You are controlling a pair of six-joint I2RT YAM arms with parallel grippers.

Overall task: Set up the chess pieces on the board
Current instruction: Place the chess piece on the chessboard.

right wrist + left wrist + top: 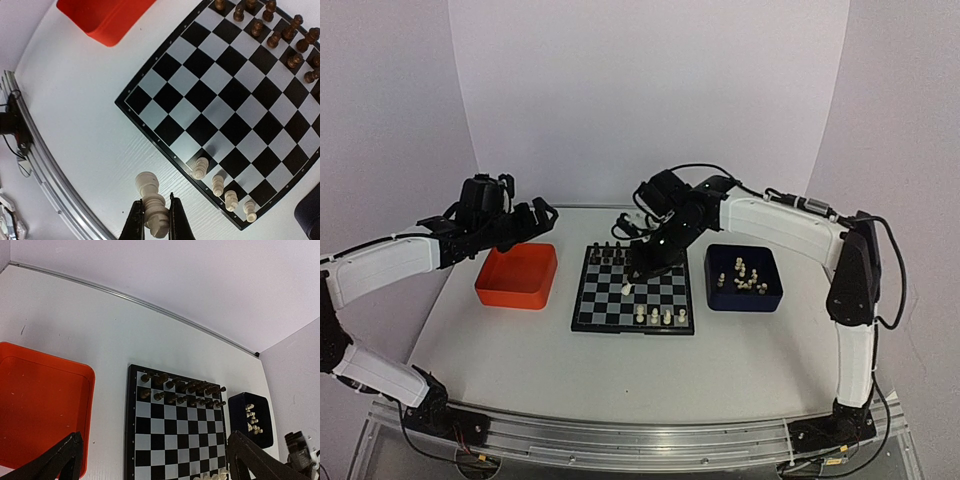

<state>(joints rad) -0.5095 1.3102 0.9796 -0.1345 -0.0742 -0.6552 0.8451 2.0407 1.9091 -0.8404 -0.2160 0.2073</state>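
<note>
The board [603, 302] lies mid-table with two rows of dark brown figures along its far edge [608, 253]. Several cream chess pieces [660, 316] stand in a row near its front right corner, seen also in the right wrist view [218, 185]. My right gripper [631, 280] hangs over the board, shut on one cream chess piece [150, 192] that pokes out past the fingertips [154, 202]. More cream pieces [745, 279] lie in the dark blue tray [767, 298]. My left gripper [528, 222] hovers over the orange tray [517, 280], open and empty, its fingers [250, 460] spread wide.
The orange tray [40, 405] sits left of the board [175, 435], and the blue tray [239, 405] sits right of it. A white wall rises behind the table. A metal rail [40, 185] runs along the near table edge.
</note>
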